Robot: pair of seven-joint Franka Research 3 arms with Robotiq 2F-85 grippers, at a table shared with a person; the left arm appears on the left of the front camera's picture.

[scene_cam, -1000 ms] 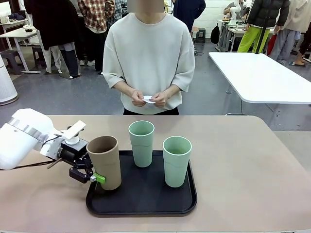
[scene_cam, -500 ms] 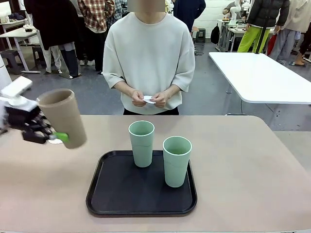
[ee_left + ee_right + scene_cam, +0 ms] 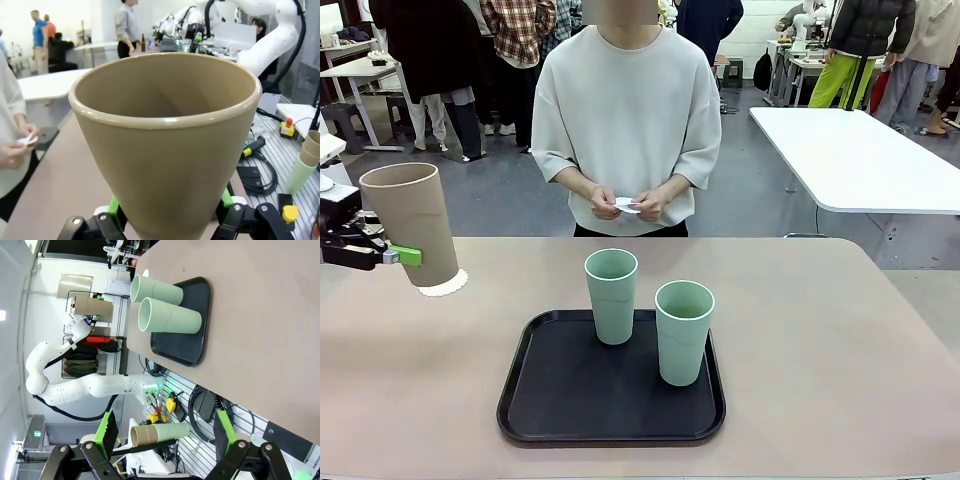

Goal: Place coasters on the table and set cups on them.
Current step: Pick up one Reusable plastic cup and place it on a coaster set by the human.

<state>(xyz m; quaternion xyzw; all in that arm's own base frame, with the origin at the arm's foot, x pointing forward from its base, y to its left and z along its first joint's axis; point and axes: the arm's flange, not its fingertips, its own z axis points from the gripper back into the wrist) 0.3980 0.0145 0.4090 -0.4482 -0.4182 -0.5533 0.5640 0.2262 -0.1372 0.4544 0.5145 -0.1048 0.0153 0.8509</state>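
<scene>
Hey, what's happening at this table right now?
The left gripper grips the tan cup, tilted slightly, high up but not right over a white coaster on the table. Two mint cups stand on the black tray. The person's hands hold something small and white.

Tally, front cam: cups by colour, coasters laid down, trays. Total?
mint green cups: 2
tan cup: 1
white coaster laid down: 1
black tray: 1
Total: 5
</scene>
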